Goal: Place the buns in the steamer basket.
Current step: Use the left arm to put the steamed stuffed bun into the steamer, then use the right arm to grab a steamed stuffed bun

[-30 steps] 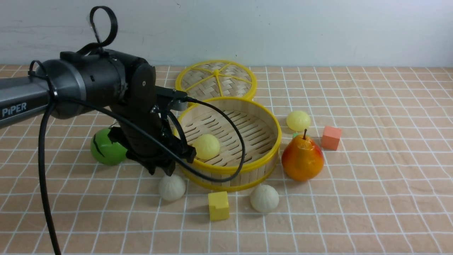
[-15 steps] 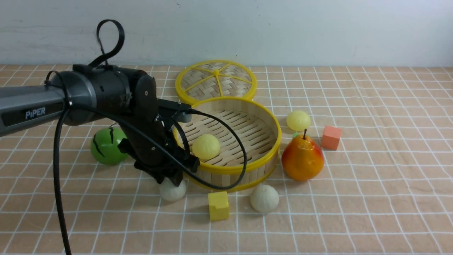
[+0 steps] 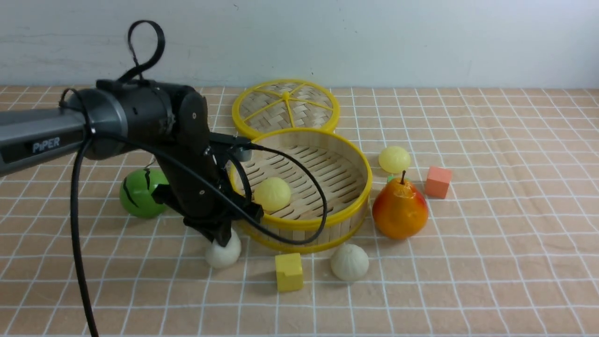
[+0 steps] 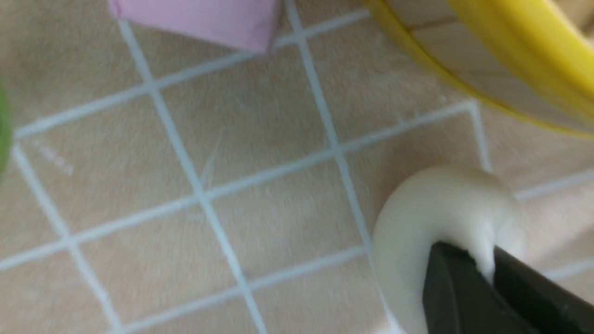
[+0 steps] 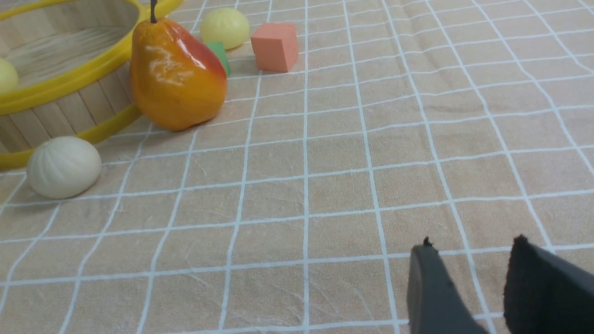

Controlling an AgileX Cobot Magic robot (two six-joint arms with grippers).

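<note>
The bamboo steamer basket (image 3: 304,223) stands mid-table with one pale yellow bun (image 3: 272,193) on its slatted floor. My left gripper (image 3: 222,237) is down at the basket's near-left side, shut on an off-white pleated bun (image 3: 223,255). The left wrist view shows its black fingers (image 4: 452,287) pinching into that soft bun (image 4: 436,208) beside the basket wall (image 4: 487,51). A second off-white bun (image 3: 349,262) lies in front of the basket, and another yellow bun (image 3: 394,159) sits to its right. My right gripper (image 5: 471,243) is open over bare cloth, out of the front view.
An orange pear (image 3: 400,210), a green cube (image 3: 390,178) and an orange cube (image 3: 438,181) sit right of the basket. A yellow cube (image 3: 288,271) lies in front, a green striped ball (image 3: 138,193) to the left, the woven lid (image 3: 285,105) behind. A pink block (image 4: 199,18) shows near the left gripper.
My left gripper has come down onto the off-white bun at the basket's near-left and closed on it; the bun shifted slightly left. Nothing else has moved.
</note>
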